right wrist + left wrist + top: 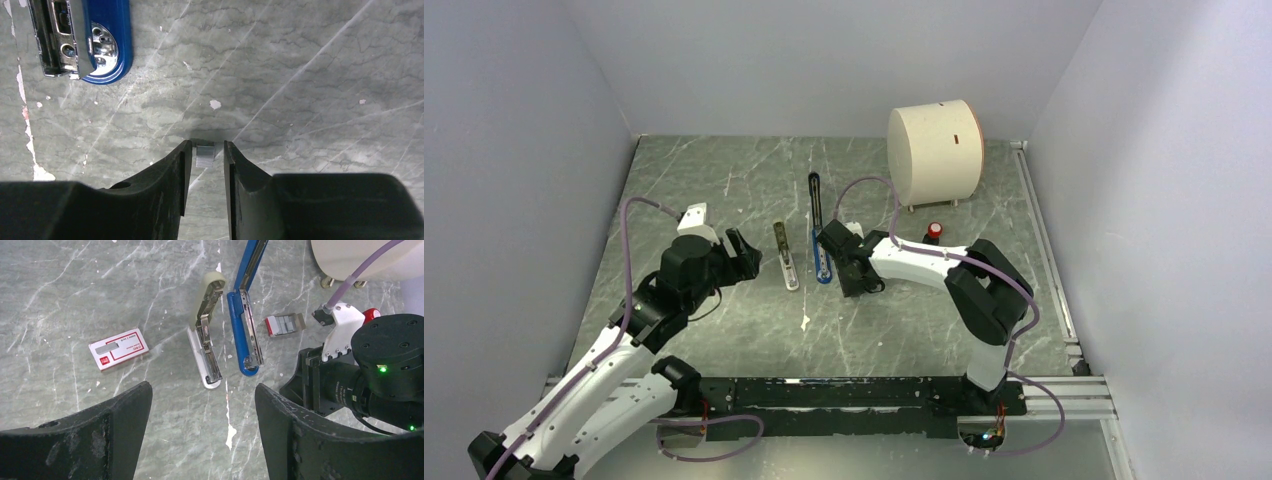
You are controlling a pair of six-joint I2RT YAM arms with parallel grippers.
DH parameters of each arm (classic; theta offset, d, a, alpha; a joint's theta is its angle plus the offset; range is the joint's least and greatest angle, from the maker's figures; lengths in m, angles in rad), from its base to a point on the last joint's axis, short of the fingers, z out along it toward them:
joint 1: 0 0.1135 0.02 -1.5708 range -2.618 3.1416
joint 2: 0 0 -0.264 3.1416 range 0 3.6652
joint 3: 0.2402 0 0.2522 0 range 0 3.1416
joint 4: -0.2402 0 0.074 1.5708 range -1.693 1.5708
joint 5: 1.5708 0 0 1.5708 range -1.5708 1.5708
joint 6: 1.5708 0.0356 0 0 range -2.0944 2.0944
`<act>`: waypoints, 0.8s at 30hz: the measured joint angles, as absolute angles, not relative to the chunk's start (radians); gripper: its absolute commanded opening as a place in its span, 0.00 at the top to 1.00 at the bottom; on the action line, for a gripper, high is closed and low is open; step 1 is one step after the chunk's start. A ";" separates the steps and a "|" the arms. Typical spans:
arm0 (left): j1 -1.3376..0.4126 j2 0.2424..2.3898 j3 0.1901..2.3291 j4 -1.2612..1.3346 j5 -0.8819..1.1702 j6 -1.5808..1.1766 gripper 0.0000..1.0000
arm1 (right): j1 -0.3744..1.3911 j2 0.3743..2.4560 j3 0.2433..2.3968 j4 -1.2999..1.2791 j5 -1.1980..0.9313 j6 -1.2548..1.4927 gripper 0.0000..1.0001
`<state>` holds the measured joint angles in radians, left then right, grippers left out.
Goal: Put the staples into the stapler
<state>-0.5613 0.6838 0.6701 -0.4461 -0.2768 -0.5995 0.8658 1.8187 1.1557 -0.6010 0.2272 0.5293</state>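
– The right claw (207, 146), its black fingers slightly parted, straddles a short silvery metal strip of staples (205, 156) on the grey marbled bench (724, 180). A sliver of gap shows on each side, so it encloses the strip without clamping it.

– And the stapler?

– The small slim blue stapler (244, 335) lies flat mid-bench, just beside that claw and opened out. Its long thin dark hinged arm (814, 200) points toward the far wall, and the grey metal channel faces up. A cream-and-white stapler (207, 340), also opened, lies just to its left, close but apart.

– The left claw?

– The left claw (202, 387) hovers wide open and empty, to the left of both staplers. A red-and-white cardboard staple box (119, 349) sits apart from them on the bench.

– How will the pieces handle?

– The strip looks feather-light, slick and brittle. It is likely to snap if pinched hard or bent, and to skate on the smooth bench. It is best taken gently across its two sides, at the middle. The stapler seems stiff but light, so it may slide or pivot as the strip goes in. Steadying it by the sides of the blue base near the rounded end, clear of channel and hinge, looks sensible.
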 measured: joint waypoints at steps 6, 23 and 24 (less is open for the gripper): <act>-0.561 0.693 0.670 -0.446 -0.277 -0.599 0.20 | 0.865 1.821 1.155 -0.599 0.213 0.526 0.69; -0.561 0.697 0.670 -0.447 -0.277 -0.600 0.21 | 0.859 1.827 1.148 -0.581 0.196 0.551 0.80; -0.561 0.697 0.670 -0.447 -0.277 -0.600 0.21 | 0.859 1.826 1.148 -0.581 0.198 0.553 0.80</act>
